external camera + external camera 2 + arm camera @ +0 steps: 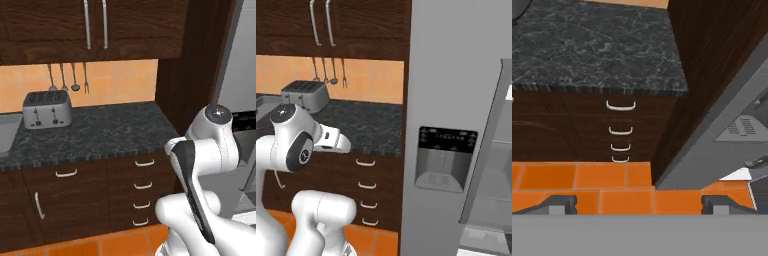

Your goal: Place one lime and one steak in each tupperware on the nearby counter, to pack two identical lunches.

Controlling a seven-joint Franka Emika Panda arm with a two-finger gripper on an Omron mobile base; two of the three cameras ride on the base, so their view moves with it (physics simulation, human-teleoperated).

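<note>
Counter (100,132) ran along the back wall in the left base view, toaster (47,110) at its left. Right base view: fridge (456,100) stood beside it. Hand view: gripper (639,204) jaws apart, empty, over orange floor tiles (577,177).

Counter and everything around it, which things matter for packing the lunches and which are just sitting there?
For the job:
- counter, dark stone
- pincer, open, holding nothing, over the orange floor

Just there:
- toaster
- hanging utensils
- sink
- drawers
- fridge, door open
</note>
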